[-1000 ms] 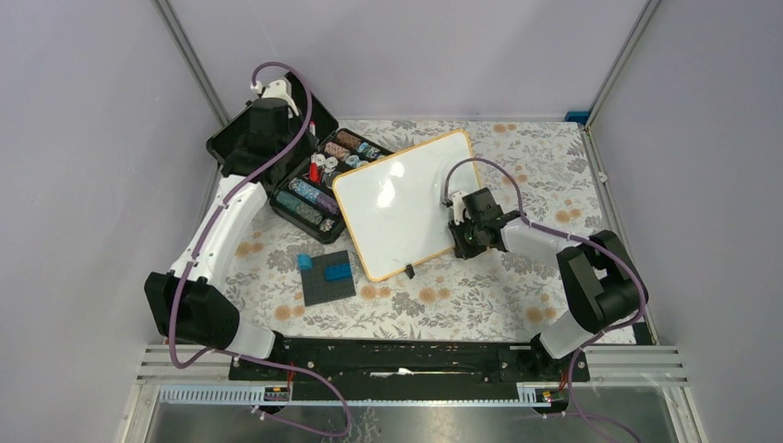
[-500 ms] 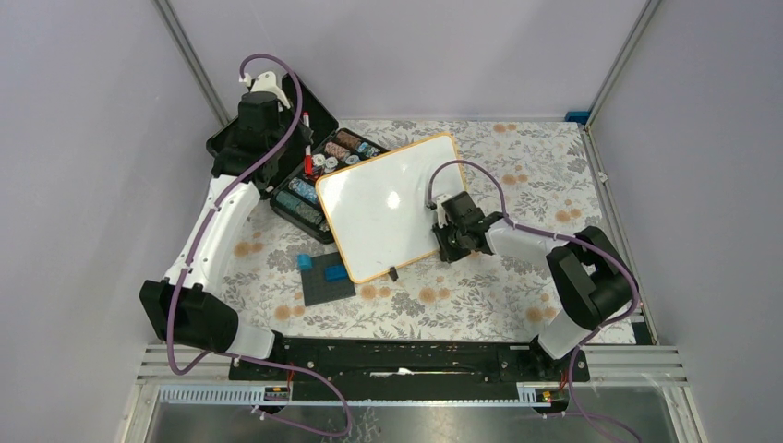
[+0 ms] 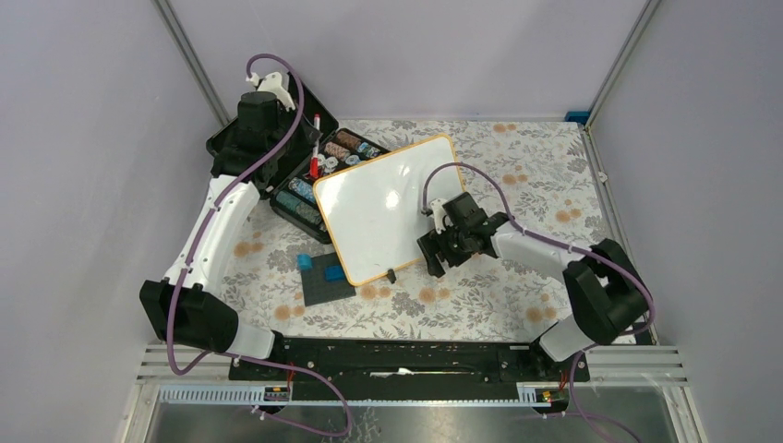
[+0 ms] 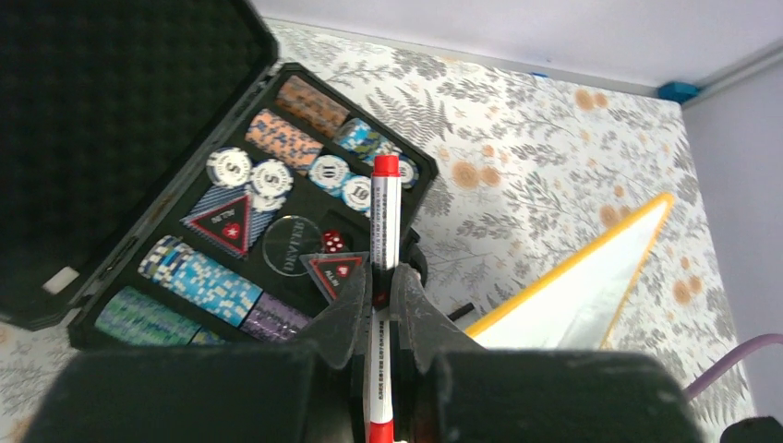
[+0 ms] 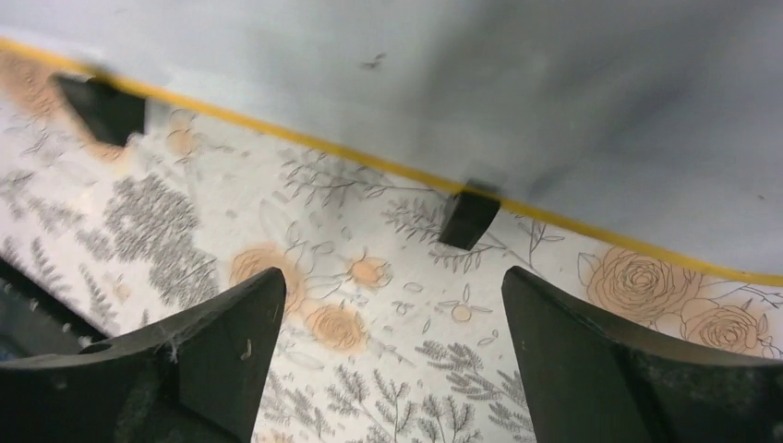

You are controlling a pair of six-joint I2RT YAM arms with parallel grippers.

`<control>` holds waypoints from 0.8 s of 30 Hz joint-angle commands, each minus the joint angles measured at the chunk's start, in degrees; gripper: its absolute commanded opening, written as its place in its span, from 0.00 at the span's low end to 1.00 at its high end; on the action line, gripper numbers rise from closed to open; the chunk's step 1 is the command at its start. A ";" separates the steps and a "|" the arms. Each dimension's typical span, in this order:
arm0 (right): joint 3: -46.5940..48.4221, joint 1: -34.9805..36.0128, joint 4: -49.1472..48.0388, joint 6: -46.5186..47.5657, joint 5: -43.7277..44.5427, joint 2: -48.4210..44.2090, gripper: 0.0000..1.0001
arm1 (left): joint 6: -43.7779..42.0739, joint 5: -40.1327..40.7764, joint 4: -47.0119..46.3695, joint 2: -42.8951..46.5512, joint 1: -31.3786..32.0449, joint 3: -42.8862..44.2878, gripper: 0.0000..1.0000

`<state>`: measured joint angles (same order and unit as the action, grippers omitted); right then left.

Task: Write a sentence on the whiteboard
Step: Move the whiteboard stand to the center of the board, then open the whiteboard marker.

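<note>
A red-capped marker (image 3: 315, 143) is being gripped by the left gripper (image 3: 305, 146) above the open black poker-chip case (image 3: 312, 103) at the table's far left. The whiteboard (image 3: 379, 217) is being supported askew on the floral tablecloth (image 3: 526, 157), its left edge overlapping the case. The right gripper (image 3: 434, 257) is being held, jaws spread, just beside the board's near edge, close to a small black foot (image 3: 392, 274). A dark grey plate (image 3: 323, 288) with blue blocks (image 3: 336, 274) is being shown near the board's near-left corner.

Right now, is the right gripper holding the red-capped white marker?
No, the left gripper grips that marker; the right gripper stands open and empty.
</note>
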<state>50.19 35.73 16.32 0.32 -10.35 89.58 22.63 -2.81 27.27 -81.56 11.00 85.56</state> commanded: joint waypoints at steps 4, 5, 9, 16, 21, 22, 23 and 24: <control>6.99 -1.81 12.05 7.75 -15.71 -10.05 1.00 | -5.60 -17.50 -3.79 2.19 0.95 3.51 0.00; 7.89 -3.71 13.01 7.93 -19.04 -11.11 1.00 | -7.01 -18.73 -3.61 2.31 1.93 3.46 0.00; 14.24 -12.58 17.25 7.83 -33.59 -12.88 1.00 | -16.58 -23.50 -1.68 3.54 6.89 2.85 0.00; 21.67 -18.65 13.57 -2.89 -41.38 -16.86 0.99 | -29.52 -30.96 4.68 3.97 15.17 2.08 0.00; 21.52 -19.15 5.18 -16.23 -47.05 -17.98 0.93 | -35.70 -31.13 9.03 3.08 22.56 2.26 0.00; 20.75 -19.34 2.39 -19.88 -48.15 -18.03 0.92 | -36.08 -30.83 9.21 3.07 23.44 1.98 0.00; 19.88 -19.69 -1.42 -23.94 -49.98 -17.99 0.91 | -36.40 -30.91 9.21 3.03 24.18 1.53 0.00; 18.54 -19.93 -5.59 -28.68 -51.42 -17.79 0.91 | -36.63 -31.05 9.16 2.88 24.85 1.12 0.00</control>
<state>70.24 16.67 24.12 -10.94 -53.71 72.05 -8.47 -31.53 35.38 -79.22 33.17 86.02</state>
